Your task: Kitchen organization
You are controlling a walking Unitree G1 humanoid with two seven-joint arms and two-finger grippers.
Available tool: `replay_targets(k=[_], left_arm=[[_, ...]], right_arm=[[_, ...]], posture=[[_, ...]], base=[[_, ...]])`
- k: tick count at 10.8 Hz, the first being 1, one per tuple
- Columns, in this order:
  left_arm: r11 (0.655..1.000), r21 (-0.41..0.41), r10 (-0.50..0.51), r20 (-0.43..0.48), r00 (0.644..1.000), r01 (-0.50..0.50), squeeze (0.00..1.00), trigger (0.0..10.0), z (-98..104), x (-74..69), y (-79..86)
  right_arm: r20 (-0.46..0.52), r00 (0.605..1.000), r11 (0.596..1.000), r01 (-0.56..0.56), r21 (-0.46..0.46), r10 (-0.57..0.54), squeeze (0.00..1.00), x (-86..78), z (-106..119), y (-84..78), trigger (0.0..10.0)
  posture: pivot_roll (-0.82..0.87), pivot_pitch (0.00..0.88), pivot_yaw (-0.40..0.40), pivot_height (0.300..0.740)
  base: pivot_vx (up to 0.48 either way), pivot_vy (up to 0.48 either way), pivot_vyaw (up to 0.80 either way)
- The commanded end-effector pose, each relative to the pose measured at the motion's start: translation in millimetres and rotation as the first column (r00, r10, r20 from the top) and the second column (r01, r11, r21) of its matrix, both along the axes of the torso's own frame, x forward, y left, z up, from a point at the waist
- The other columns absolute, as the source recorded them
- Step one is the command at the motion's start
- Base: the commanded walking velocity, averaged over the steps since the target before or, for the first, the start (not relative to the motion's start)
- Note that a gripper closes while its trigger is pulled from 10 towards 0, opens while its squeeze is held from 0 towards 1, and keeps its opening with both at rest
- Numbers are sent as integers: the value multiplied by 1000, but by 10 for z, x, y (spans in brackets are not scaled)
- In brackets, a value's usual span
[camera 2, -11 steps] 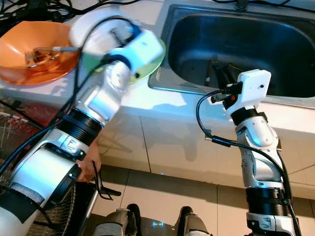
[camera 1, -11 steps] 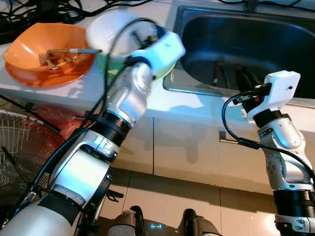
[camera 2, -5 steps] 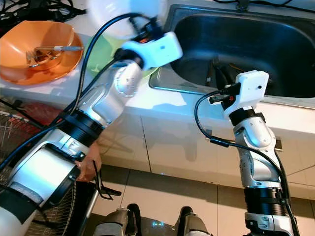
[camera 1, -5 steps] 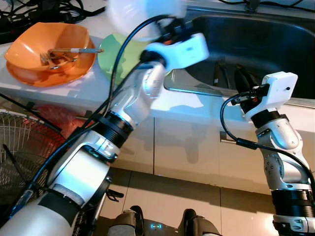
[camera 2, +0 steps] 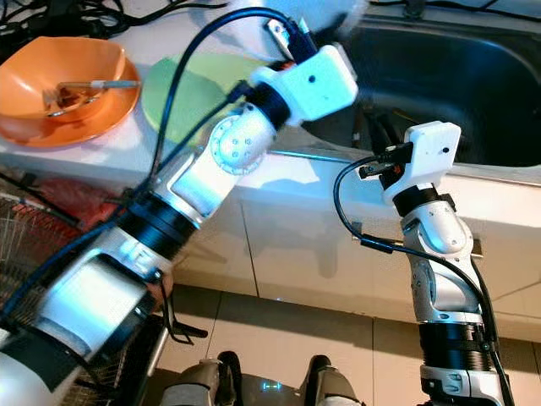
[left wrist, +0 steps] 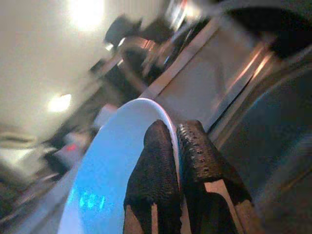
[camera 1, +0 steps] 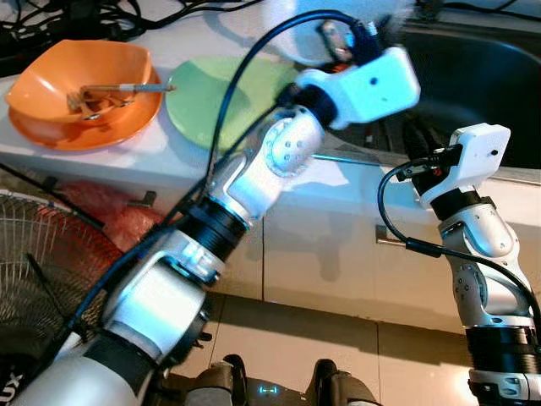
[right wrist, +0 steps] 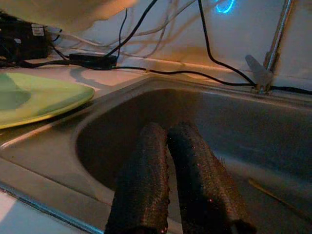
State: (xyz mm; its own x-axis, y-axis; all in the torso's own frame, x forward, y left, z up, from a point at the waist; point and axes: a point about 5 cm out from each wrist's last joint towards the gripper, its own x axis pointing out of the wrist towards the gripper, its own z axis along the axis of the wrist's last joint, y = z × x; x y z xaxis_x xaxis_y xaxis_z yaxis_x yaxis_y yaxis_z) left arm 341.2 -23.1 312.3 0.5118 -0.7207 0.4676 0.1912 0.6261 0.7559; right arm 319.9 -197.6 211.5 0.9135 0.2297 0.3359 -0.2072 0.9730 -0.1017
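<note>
My left gripper (left wrist: pixel 173 134) is shut on the rim of a white plate (left wrist: pixel 112 180) and holds it raised at the left end of the steel sink (camera 1: pixel 482 76), where plate (camera 1: pixel 296 34) and gripper (camera 1: pixel 351 34) look blurred. A green plate (camera 1: pixel 211 101) lies on the counter beside the sink. Further left sits an orange bowl (camera 1: pixel 51 93) with utensils (camera 1: pixel 110 91) in it. My right gripper (right wrist: pixel 167 130) is shut and holds nothing; it hovers over the sink's front edge (camera 1: pixel 418 135).
Black cables (camera 1: pixel 101 13) run along the back of the counter. A tap (right wrist: pixel 268 63) stands behind the sink. A fan's wire guard (camera 1: pixel 34 262) is low on the left by the cabinet fronts (camera 1: pixel 321 254). A person's hand (camera 2: pixel 156 283) shows near the fan.
My left arm has swung the white plate to the right, from above the green plate to the sink's left end, uncovering the green plate. The right arm has stayed put.
</note>
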Motion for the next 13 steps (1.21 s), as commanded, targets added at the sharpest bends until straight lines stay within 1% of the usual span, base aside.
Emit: replay_targets(k=[1, 2, 3, 4, 5, 7, 8, 9, 10, 11, 12, 13], left_arm=[[992, -47, -117, -1, 993, 116, 0, 10000, 58, -119, -56], [976, -122, -195, -146, 970, 178, 0, 10000, -62, -95, -76], [973, -139, -209, -199, 957, 184, 0, 10000, -134, -63, -64], [962, -199, -237, -262, 935, 188, 0, 10000, -204, -24, -36], [943, -286, -267, -343, 901, 170, 0, 10000, -319, 42, 38], [913, -375, -317, -402, 859, 162, 0, 10000, -387, 78, 90], [885, -444, -358, -454, 816, 142, 0, 10000, -455, 127, 136], [869, -475, -386, -473, 792, 140, 0, 10000, -487, 143, 151], [916, -350, -344, -430, 834, 197, 0, 10000, -482, 87, 68], [917, -318, -360, -404, 841, 239, 0, 10000, -448, 33, -7], [905, -319, -395, -385, 834, 281, 0, 10000, -397, -18, -82], [894, -320, -424, -382, 821, 313, 0, 10000, -378, -36, -156]], right_arm=[[14, 1000, 1000, 19, -3, -19, 0, -13, 22, -47, 10000], [13, 1000, 1000, 26, -3, -26, 0, -20, 19, -65, 10000], [13, 1000, 1000, 26, -3, -26, 0, -20, 19, -62, 10000], [13, 1000, 1000, 27, -3, -27, 0, -20, 18, -59, 10000], [14, 1000, 1000, 26, 0, -26, 0, -21, 18, -50, 10000], [14, 1000, 1000, 26, 2, -26, 0, -29, 12, -52, 10000], [14, 1000, 1000, 27, 2, -27, 0, -33, 12, -52, 10000], [13, 1000, 1000, 26, 3, -26, 0, -34, 10, -48, 10000], [12, 1000, 1000, 25, 3, -25, 0, -39, 7, -48, 10000], [12, 1000, 1000, 24, 4, -24, 0, -40, 6, -46, 10000], [13, 1000, 1000, 24, 6, -24, 0, -41, 8, -43, 10000], [15, 1000, 1000, 24, 10, -24, 0, -48, 6, -37, 10000]], posture=[[20, 193, 9, 740], [19, 193, 10, 740], [19, 193, 10, 740], [23, 196, 12, 740], [22, 195, 11, 740], [19, 199, 13, 740], [19, 198, 13, 740], [16, 199, 12, 740], [19, 200, 11, 740], [16, 199, 12, 740], [15, 199, 13, 740], [8, 199, 15, 740]], base=[[0, 0, 0], [0, 0, 0], [0, 0, 0], [0, 0, 0], [0, 0, 0], [0, 0, 0], [0, 0, 0], [0, 0, 0], [0, 0, 0], [0, 0, 0], [0, 0, 0], [0, 0, 0]])
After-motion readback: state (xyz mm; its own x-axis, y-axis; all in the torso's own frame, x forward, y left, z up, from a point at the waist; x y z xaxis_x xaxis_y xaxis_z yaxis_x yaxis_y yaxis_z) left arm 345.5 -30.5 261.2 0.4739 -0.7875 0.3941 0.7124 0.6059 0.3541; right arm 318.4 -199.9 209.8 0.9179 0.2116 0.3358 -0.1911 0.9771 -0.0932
